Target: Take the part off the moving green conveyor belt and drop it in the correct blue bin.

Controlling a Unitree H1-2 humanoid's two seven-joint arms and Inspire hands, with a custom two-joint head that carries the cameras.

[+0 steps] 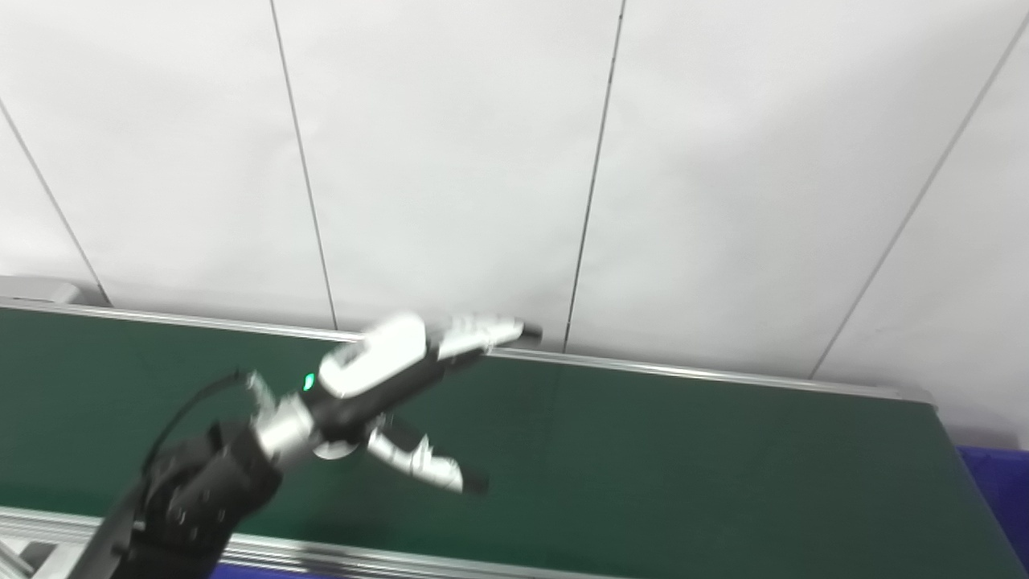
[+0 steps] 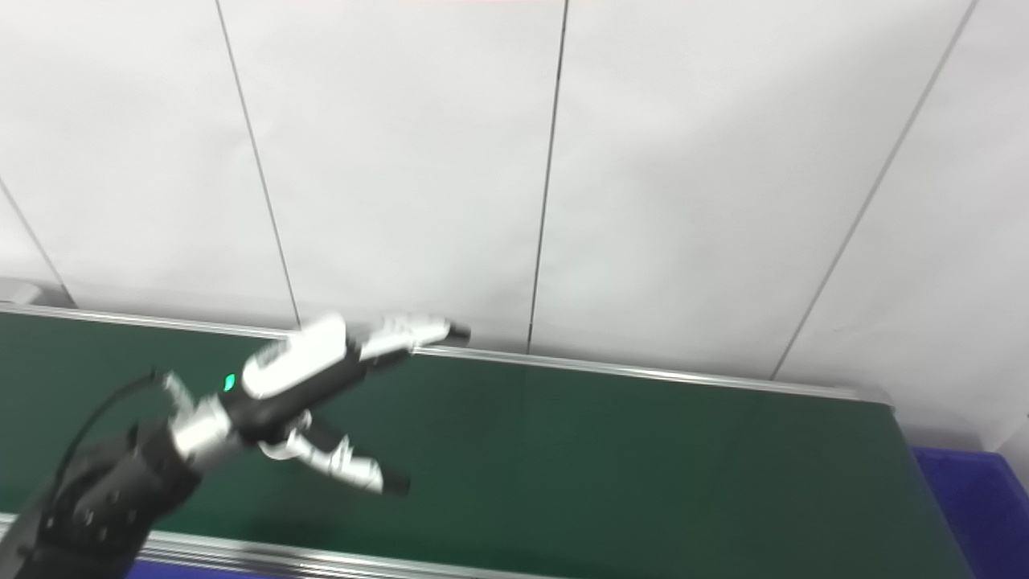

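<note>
The left hand (image 1: pixel 402 386) is held above the green conveyor belt (image 1: pixel 683 466), fingers and thumb spread, nothing grasped. A blue bin (image 2: pixel 977 498) is seen just past the belt's right end.

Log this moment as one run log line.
left hand: open, over conveyor belt | right hand: not in view | part: on belt, partly hidden | blue bin: right of belt

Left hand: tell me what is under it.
Under the open left hand lies the green belt with a white part, partly in sight. The strip right beneath the palm and arm is covered.
</note>
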